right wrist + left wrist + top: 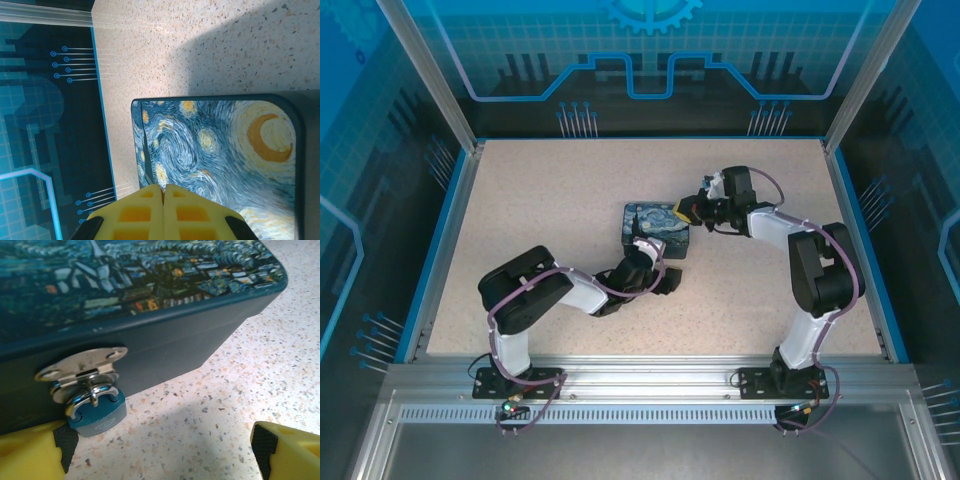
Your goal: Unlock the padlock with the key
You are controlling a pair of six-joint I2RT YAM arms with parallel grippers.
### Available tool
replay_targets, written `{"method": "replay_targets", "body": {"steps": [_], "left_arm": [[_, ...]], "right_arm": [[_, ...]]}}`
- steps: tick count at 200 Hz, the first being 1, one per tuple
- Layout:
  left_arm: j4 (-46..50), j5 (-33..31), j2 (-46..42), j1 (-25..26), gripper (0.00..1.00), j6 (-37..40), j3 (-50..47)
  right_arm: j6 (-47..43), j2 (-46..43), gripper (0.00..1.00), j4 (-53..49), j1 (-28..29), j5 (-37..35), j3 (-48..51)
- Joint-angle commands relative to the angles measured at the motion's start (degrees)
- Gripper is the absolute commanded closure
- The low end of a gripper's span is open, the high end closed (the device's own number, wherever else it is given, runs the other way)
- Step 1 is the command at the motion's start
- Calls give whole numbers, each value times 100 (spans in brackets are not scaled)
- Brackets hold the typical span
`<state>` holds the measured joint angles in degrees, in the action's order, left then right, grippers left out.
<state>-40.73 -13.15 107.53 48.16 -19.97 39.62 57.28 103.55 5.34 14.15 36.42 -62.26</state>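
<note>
Here the padlock [95, 412] hangs from the box's [170, 345] hasp [82, 365], near the left gripper's [157, 452] spread jaws; the right gripper [163, 192] is clenched over the lid [215, 145], on what I cannot tell. Closing left off-centre may swing the dangling padlock aside.

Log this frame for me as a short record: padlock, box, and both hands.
padlock: hangs by its shackle from the hasp on the box side; looks closed
box: lid down, resting on the table
left hand: open, low over the table, facing the padlock
right hand: shut, above the box lid
</note>
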Motion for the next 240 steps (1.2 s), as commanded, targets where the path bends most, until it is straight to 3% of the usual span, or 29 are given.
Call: {"method": "replay_targets", "body": {"steps": [1, 64, 145, 201, 240], "left_arm": [[-207, 806, 89, 22, 9, -415, 56], [-1110, 1391, 49, -290, 9, -1291, -227], [-1794, 1581, 398, -587, 10, -1953, -442], [469, 435, -47, -337, 11, -807, 217], [1029, -234, 117, -234, 10, -369, 576]], "right_arm": [[-165, 88, 100, -240, -18, -15, -145], [-232, 68, 100, -363, -1, -58, -172], [-256, 81, 100, -362, -4, -15, -172], [-244, 87, 100, -353, 1, -12, -174], [-227, 100, 100, -341, 17, -8, -178]]}}
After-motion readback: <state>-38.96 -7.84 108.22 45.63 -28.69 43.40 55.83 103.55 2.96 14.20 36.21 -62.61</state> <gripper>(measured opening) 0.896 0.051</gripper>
